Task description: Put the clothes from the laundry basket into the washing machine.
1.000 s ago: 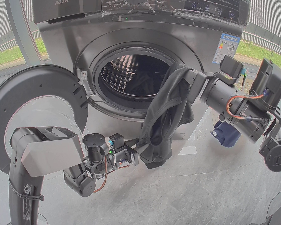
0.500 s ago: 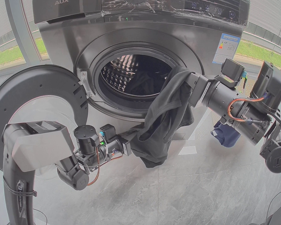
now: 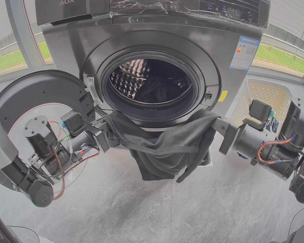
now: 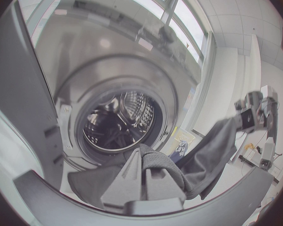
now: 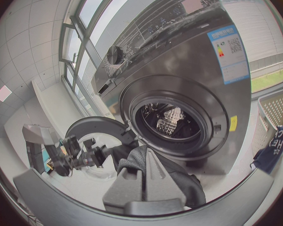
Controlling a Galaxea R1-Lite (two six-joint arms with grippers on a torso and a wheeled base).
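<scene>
In the head view, the washing machine (image 3: pixel 152 34) stood with its door (image 3: pixel 40 95) swung wide to your left. The drum (image 3: pixel 148 81) already had dark clothing lying at its bottom. The laundry basket (image 3: pixel 270 95) sat beside the machine on your right, with a navy garment (image 3: pixel 275 124) draped at its rim. Your left gripper (image 3: pixel 103 132) and right gripper (image 3: pixel 219 125) each pinched one end of a dark grey garment (image 3: pixel 162 145). It was stretched between them just below the drum opening, with its middle sagging toward the floor (image 3: pixel 179 210).

In the left wrist view, your left gripper (image 4: pixel 144 164) was clamped on a fold of the grey cloth, which ran off to the right gripper (image 4: pixel 246 120) facing it.

In the right wrist view, your right gripper (image 5: pixel 144 164) was closed on a bunched edge of the same garment. The basket (image 5: pixel 270 116) held the navy piece (image 5: pixel 275 148) over its side.

A second ago the garment hung in a tall bundle from your right gripper at the right edge of the opening, and your left gripper gripped its lower end. Since then you raised the left gripper out toward the door and dropped the right one away to the right, spreading the cloth wide.
</scene>
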